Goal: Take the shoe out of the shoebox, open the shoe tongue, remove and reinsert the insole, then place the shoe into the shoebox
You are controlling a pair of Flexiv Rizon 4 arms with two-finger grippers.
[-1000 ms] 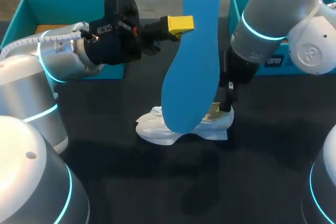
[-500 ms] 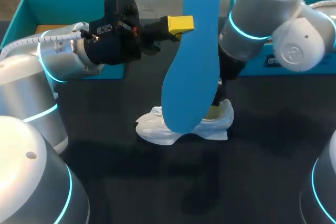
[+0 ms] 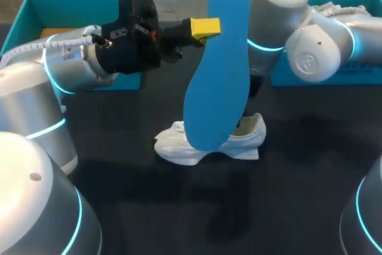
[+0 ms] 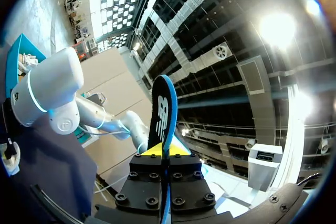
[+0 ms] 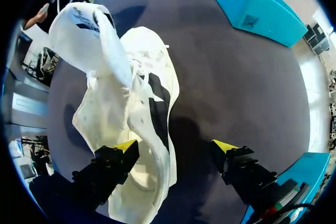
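Note:
My left gripper [image 3: 205, 27] is shut on the edge of a long blue insole [image 3: 218, 64] and holds it upright, high above the table. In the left wrist view the insole [image 4: 160, 114] stands edge-on between the yellow tips of the left gripper [image 4: 163, 151]. A white shoe [image 3: 209, 141] lies on the dark table below, partly hidden by the insole. My right arm [image 3: 280, 16] hangs over the heel end, its fingers hidden there. In the right wrist view the right gripper [image 5: 176, 148] is open just above the shoe [image 5: 131, 103], whose tongue [image 5: 86, 24] is pulled up.
A teal shoebox [image 3: 36, 4] stands at the back left behind my left arm. A second teal box [image 3: 334, 77] sits at the back right under my right arm, seen also as a teal box wall [image 5: 252, 9] beside the right gripper.
My right arm has swung down and toward the middle, bringing its gripper closer to the shoe. The left arm and the insole have kept still.

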